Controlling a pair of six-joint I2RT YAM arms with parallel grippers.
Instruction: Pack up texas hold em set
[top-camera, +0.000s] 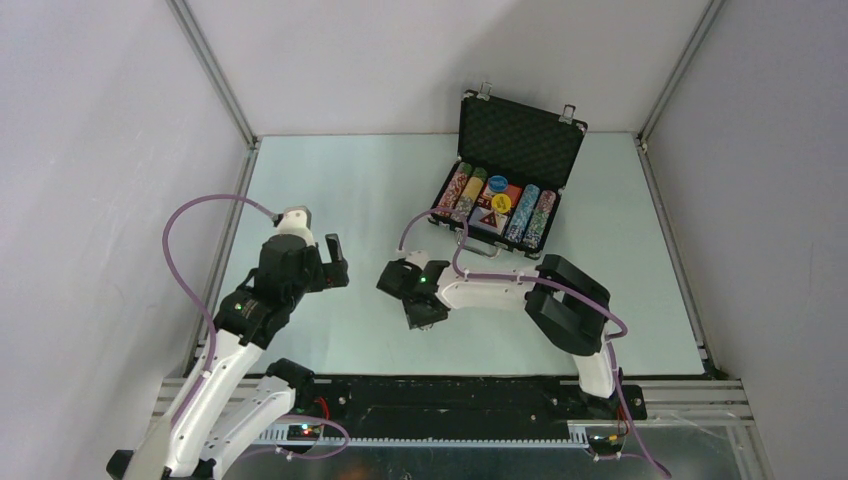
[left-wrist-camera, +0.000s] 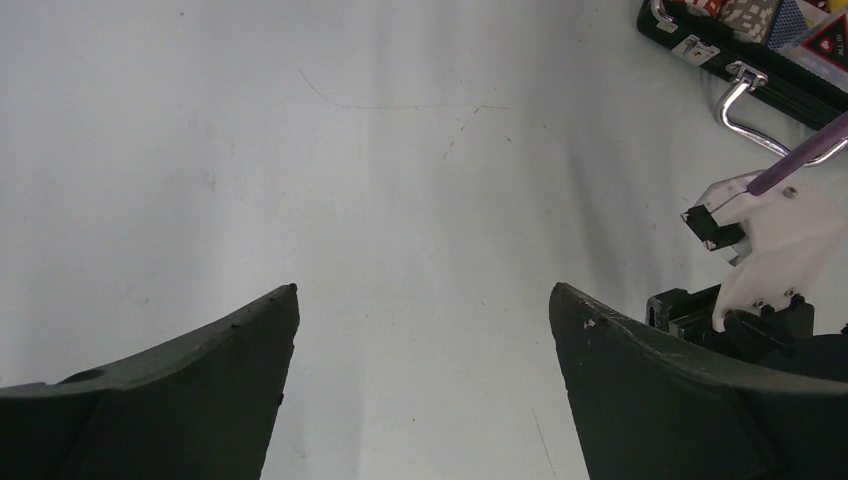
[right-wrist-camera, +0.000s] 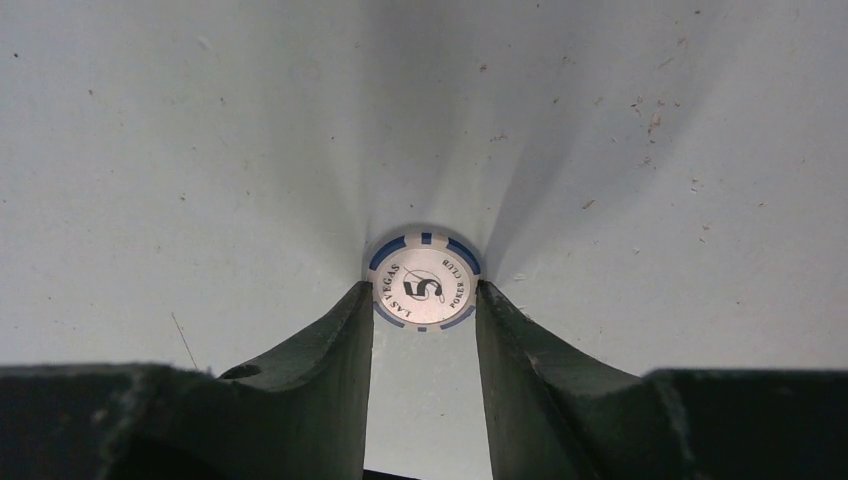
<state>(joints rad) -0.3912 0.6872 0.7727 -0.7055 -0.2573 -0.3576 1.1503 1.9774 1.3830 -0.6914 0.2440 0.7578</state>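
Jaws on the left gripper gape wide around nothing, while those of the right gripper press narrowly on both sides of 1 flat poker chip at their tips, the open briefcase beyond, nearer that arm.

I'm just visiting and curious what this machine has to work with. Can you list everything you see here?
Table: one, pale, under everything.
Case: one, black, open, far right of table.
Handle: one, silver, case's near edge.
Chip rows: four, mixed colours, inside case.
Discs: two, blue and yellow, case middle.
Loose chip: one, white with blue edge, flat on table between right hand's fingers.
Arms: two, white and black, left and right, near edge.
Left hand: one, black, open over bare table.
Right hand: one, black, fingers close either side of the loose chip; grip unclear.
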